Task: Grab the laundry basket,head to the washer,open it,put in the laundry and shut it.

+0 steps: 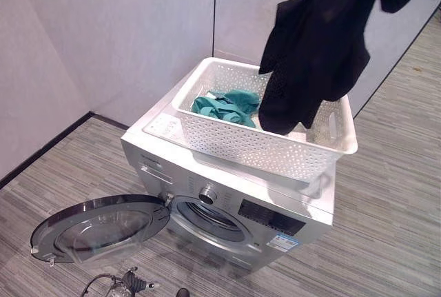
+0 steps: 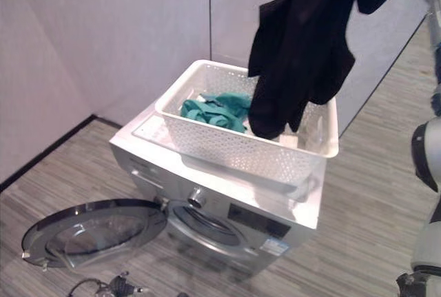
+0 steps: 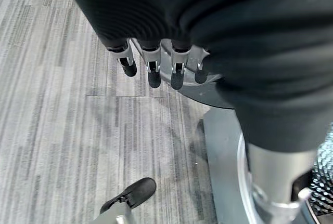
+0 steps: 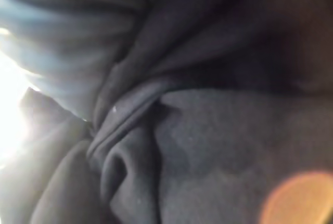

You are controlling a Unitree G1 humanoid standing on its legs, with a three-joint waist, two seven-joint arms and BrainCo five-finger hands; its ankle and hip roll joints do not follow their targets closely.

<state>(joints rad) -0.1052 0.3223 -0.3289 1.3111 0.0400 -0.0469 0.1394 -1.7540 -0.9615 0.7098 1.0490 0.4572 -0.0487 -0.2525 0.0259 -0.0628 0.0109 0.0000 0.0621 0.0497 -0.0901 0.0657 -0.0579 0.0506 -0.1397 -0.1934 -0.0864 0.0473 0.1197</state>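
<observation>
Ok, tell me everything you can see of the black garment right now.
The black garment is dark, soft, matte cloth, hanging lifted above the white laundry basket on top of the washer. Its upper part runs out of the top of the eye views; two limp folds dangle, the lowest dipping inside the basket's right half, beside the teal cloth. In the right wrist view it shows bunched in creases, very close. What holds it cannot be seen.

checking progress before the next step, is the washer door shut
No: the round washer door is swung wide open to the side of the washer, leaving the drum opening uncovered.
</observation>
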